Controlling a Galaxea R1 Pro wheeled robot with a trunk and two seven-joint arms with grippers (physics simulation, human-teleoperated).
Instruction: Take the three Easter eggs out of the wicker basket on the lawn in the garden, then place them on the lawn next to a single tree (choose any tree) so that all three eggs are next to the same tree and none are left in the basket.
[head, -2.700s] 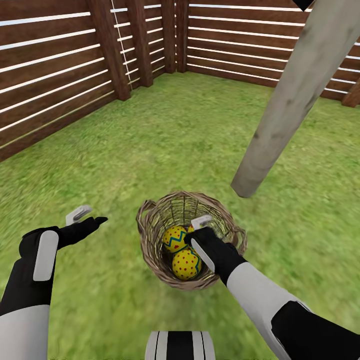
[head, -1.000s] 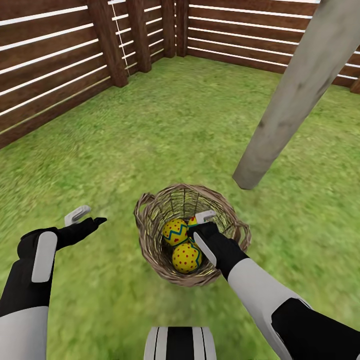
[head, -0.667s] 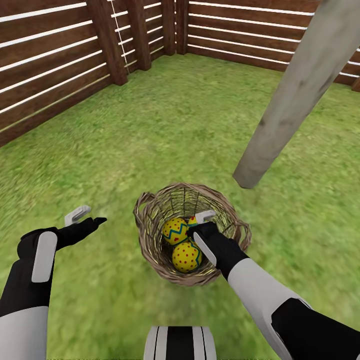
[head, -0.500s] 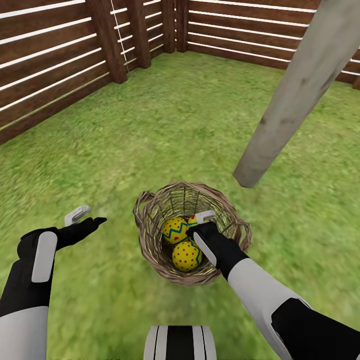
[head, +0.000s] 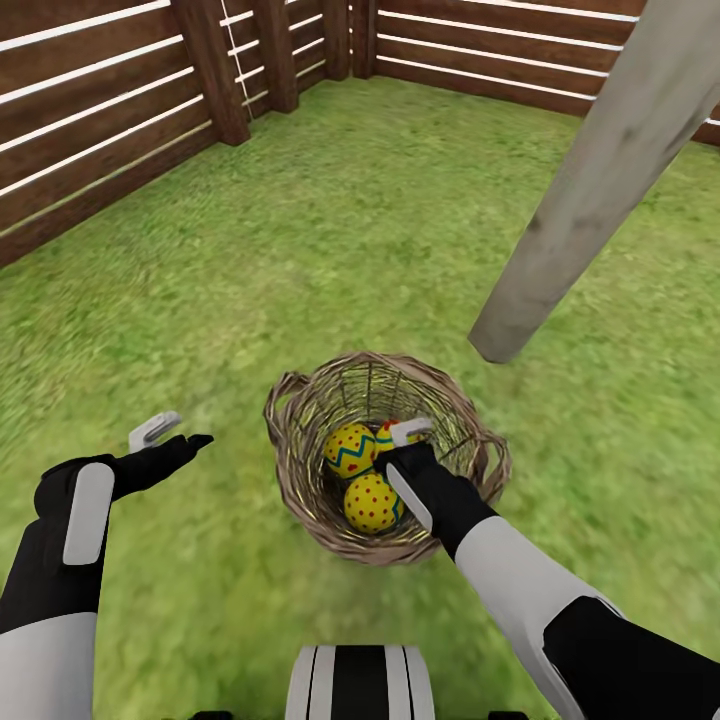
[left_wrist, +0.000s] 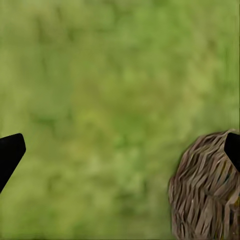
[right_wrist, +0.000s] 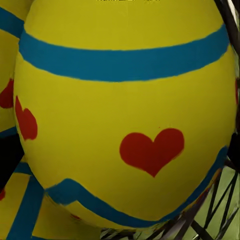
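The wicker basket (head: 300, 480) stands on the lawn (head: 200, 300), just in front of the pale tree trunk (head: 590, 190). Three yellow Easter eggs lie inside it: one with a blue zigzag (head: 349, 449), one with red dots (head: 370, 502), and a third (head: 385, 435) half hidden behind my right gripper (head: 402, 447). That gripper reaches down into the basket. In the right wrist view the third egg (right_wrist: 125, 115) sits very close between its wide-set fingertips. Left of the basket, my left gripper (head: 172, 434) hovers open and holds nothing. The left wrist view catches the basket's outer wall (left_wrist: 205, 190).
A reddish-brown slatted fence (head: 100, 130) bounds the grass along the left and the back, meeting in a corner near the top centre of the picture. Open lawn lies between the basket and the fence, and around the trunk's foot (head: 497, 345).
The camera has shifted, so basket, trunk and fence sit higher in the picture. Since the oldest frame my right gripper has sunk slightly deeper among the eggs. The left arm has not moved.
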